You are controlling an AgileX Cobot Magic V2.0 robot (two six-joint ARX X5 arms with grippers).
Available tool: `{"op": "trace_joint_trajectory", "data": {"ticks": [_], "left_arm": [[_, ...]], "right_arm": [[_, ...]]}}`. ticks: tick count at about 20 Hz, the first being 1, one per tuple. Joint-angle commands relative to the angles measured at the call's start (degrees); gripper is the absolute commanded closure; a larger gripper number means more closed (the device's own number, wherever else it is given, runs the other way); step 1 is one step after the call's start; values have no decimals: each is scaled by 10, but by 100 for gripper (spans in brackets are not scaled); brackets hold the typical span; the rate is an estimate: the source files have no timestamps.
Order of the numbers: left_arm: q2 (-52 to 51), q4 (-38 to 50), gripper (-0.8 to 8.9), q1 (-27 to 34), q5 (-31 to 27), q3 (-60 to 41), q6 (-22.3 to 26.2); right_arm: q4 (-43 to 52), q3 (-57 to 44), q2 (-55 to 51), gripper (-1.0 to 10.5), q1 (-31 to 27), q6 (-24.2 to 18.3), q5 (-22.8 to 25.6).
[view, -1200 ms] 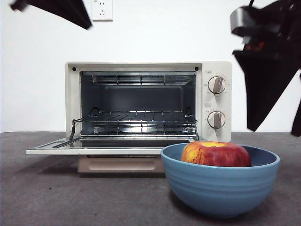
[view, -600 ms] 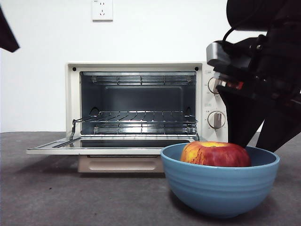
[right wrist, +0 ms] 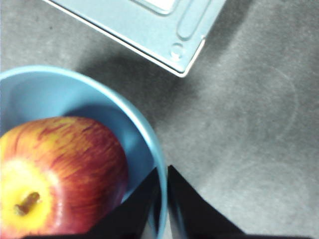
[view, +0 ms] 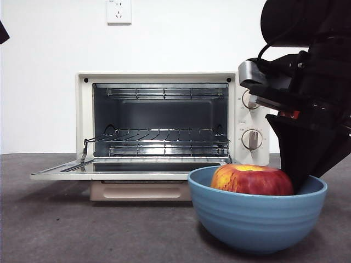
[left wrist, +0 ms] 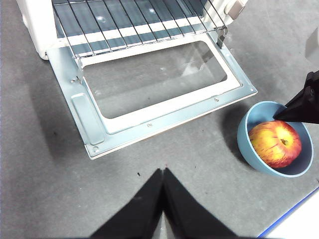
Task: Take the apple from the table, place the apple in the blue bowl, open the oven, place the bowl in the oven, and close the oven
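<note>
The red and yellow apple [view: 252, 179] lies in the blue bowl [view: 258, 222], which stands on the table [view: 82, 230] in front of the oven's right side. The oven [view: 164, 78] is open, its door [view: 126, 175] folded down flat and the wire rack showing inside. My right gripper [right wrist: 162, 172] has its jaws pinched on the bowl's rim [right wrist: 158, 164], one inside next to the apple [right wrist: 65, 169] and one outside; in the front view it reaches down behind the bowl [view: 299, 183]. My left gripper [left wrist: 163, 172] is shut on nothing, high above the table in front of the door.
The open door [left wrist: 164, 112] juts out just beside the bowl [left wrist: 245, 144]. Two grey knobs [view: 251, 138] sit on the oven's right panel. A white board with a blue edge [left wrist: 299, 224] lies close to the bowl. A wall socket [view: 119, 11] is above the oven.
The right arm has come down from the upper right and its jaws have taken the bowl's rim. The left arm has drawn back to the top left corner.
</note>
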Motion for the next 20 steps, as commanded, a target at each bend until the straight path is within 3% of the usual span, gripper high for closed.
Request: {"op": "trace_joint_trajectory", "data": {"ticks": [1, 8, 14, 20], "left_arm": [[3, 5, 806, 0, -1, 3, 0], [3, 7, 806, 0, -1, 3, 3], [3, 7, 806, -1, -1, 3, 3], [3, 7, 806, -1, -1, 3, 7]], "right_arm": [[5, 3, -4, 944, 4, 26, -28], [1, 67, -29, 944, 25, 91, -36], [9, 172, 11, 944, 18, 131, 20], [8, 308, 121, 944, 4, 180, 50]]}}
